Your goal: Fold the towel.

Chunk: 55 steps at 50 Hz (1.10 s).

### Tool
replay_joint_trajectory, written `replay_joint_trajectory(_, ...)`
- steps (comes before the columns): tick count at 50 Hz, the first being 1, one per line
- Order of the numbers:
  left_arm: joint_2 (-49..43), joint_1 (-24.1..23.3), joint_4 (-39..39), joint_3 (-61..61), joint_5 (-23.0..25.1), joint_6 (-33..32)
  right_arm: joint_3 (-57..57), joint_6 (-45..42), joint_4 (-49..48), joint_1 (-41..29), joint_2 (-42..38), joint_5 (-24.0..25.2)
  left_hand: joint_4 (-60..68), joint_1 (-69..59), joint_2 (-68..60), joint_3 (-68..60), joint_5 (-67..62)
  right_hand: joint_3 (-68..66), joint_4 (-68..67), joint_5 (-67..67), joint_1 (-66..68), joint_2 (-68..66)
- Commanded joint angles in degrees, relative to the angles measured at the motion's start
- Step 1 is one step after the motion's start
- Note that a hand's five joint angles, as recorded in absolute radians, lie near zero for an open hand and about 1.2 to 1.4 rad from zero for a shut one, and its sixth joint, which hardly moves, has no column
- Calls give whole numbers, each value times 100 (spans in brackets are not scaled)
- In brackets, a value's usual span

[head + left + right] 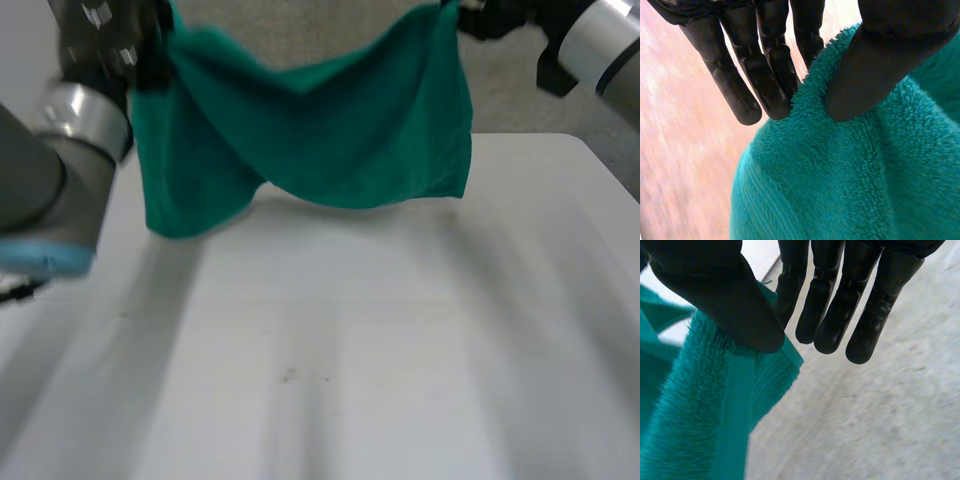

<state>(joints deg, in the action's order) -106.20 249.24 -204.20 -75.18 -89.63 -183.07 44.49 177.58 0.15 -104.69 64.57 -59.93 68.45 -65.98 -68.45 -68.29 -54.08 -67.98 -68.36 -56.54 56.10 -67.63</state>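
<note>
A green towel [320,130] hangs in the air above the far part of the white table [350,350], sagging in the middle, its lower edge just over the tabletop. My left hand [125,45] holds its upper left corner; up close, the thumb [880,65] presses the towel [850,175] against the fingers [770,75]. My right hand [490,18] holds the upper right corner, where the thumb [725,295] pinches the towel [705,405] against straight fingers [825,305].
The table's far edge and right corner [570,140] lie just behind the towel. Beyond the table is a grey floor [880,415]. The left arm [50,170] reaches over the table's left side.
</note>
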Motion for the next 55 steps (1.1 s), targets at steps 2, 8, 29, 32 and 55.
replay_joint_trajectory(2,30,-95,170,-2148,42,-54,2062,-1154,46,81,47,772,1155,-1402,-1155,-1171,-1592,-1202,-1164,-1346,2390,-1237)
replay_joint_trajectory(8,-137,-104,293,-3080,60,-62,3302,-2823,503,239,12,773,1155,-1402,-1155,-1171,-1592,-691,-653,-836,1880,-726)
replay_joint_trajectory(29,530,-121,785,-3205,77,-45,4393,-806,776,177,873,-888,1155,-1402,-1155,-1171,-1592,5319,5357,5174,-4131,5284)
replay_joint_trajectory(32,566,-113,803,-3178,69,-45,4516,-171,785,169,944,-1091,1155,-1402,-1155,-1171,-1592,5353,5391,5208,-4164,5317)
replay_joint_trajectory(55,794,-95,812,-3099,86,-10,5544,366,-349,-1563,382,-2707,1155,-1402,-1155,-1171,-1592,4175,4213,4031,-2987,4140)
